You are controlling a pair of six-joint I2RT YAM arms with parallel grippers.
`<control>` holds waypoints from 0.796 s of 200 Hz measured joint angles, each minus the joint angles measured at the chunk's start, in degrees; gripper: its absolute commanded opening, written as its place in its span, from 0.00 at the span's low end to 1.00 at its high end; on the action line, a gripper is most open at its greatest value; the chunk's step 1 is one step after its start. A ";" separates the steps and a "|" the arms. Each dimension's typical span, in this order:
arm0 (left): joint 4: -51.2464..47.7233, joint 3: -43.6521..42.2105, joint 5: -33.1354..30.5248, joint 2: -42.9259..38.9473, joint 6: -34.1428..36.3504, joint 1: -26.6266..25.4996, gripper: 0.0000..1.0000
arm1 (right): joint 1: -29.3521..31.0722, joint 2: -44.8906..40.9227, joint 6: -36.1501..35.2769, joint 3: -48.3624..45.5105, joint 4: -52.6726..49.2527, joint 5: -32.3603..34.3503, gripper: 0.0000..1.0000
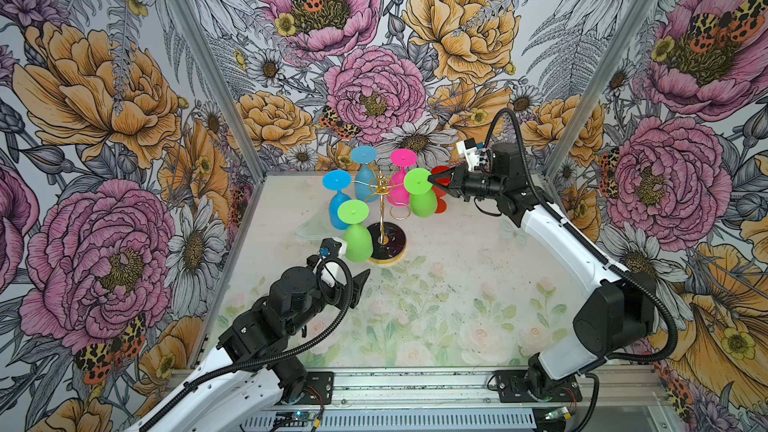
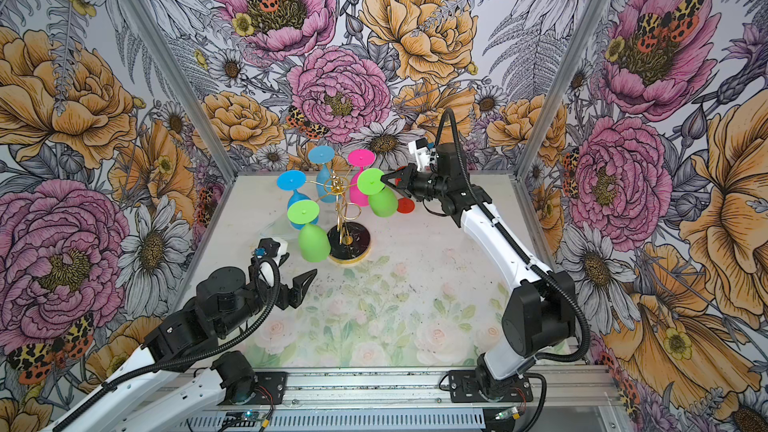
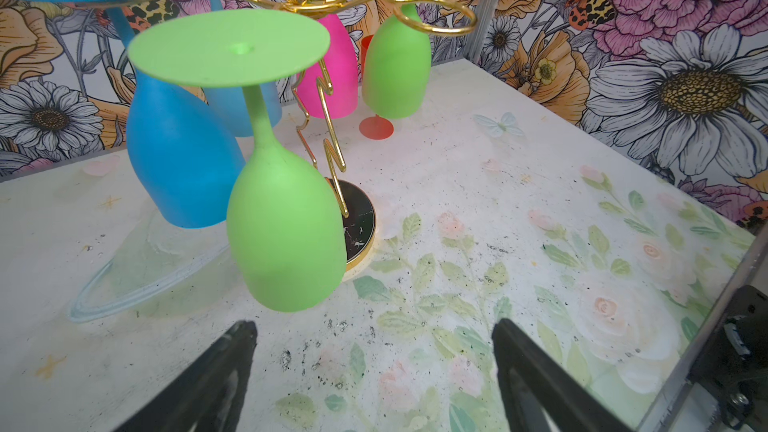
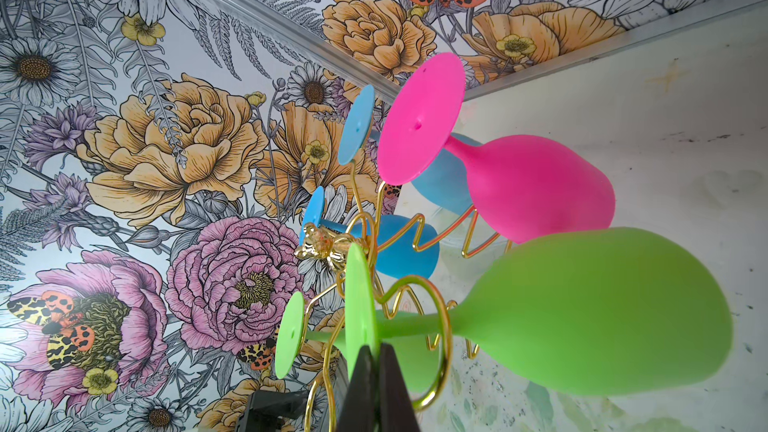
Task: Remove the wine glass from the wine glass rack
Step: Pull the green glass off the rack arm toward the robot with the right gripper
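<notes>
The gold wine glass rack [image 1: 382, 184] stands on its round black base [image 2: 359, 243] at the back of the table. Several coloured glasses hang upside down from it. My right gripper [image 1: 430, 179] is shut on the rim of the foot of a green wine glass [image 1: 423, 200] on the rack's right side. In the right wrist view the fingertips [image 4: 365, 361] pinch that foot, and the glass's stem [image 4: 409, 321] crosses a gold loop. My left gripper [image 3: 374, 334] is open and empty, high over the table just in front of a second green glass [image 3: 286, 238].
Two blue glasses [image 1: 337, 205] [image 1: 365, 178] and a pink one [image 1: 400, 180] also hang from the rack. A red glass [image 2: 405, 204] stands on the table behind the held one. The flowered back wall [image 1: 374, 97] is close behind.
</notes>
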 measured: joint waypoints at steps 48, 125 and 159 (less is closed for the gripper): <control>-0.02 0.00 0.11 -0.02 0.00 0.00 0.91 | 1.09 0.24 1.09 0.07 1.68 0.00 0.00; -0.02 0.00 0.13 -0.28 0.00 0.00 0.91 | 2.67 2.69 1.51 0.52 2.54 -0.09 0.00; -0.02 0.00 0.13 -0.28 0.00 0.00 0.91 | 2.78 2.51 1.49 0.37 2.56 -0.09 0.00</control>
